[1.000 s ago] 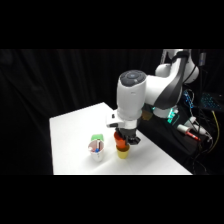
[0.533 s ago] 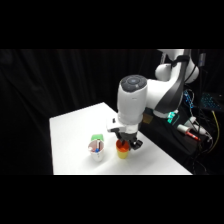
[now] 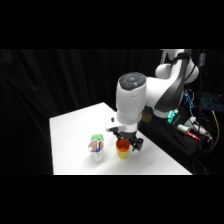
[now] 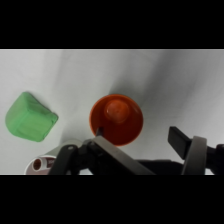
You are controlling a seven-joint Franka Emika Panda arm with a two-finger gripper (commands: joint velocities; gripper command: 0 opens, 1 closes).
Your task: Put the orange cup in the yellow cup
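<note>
Orange plastic, small and tapered, the orange cup [image 3: 122, 145] sits nested upright inside the bright yellow plastic cup [image 3: 123, 152], so that from the side only its orange rim shows above the yellow wall. The pair stands on the white surface [image 3: 75, 135] near the front edge, toward the right-hand side. In the wrist view the orange cup [image 4: 116, 119] is seen from straight above, its round mouth open and its paler bottom visible inside; the yellow cup cannot be made out there. The gripper [image 3: 127, 140] hangs just above the nested cups at the end of the white robot arm [image 3: 132, 97]. Its fingers stand spread: one dark finger [image 4: 112, 152] reaches to the orange cup's rim, the other [image 4: 180, 141] is clear of the cup on the far side, and nothing is pinched between them. Just beside the nested cups, on their left in the side view, stands a taller white cup [image 3: 96, 149] with red and blue items poking out of it; only its rim [image 4: 42, 162] shows at the bottom of the wrist view. A small green plastic cup [image 3: 97, 136] lies close behind the white one, and from the wrist it appears tipped on its side [image 4: 31, 116], apart from the orange cup.
</note>
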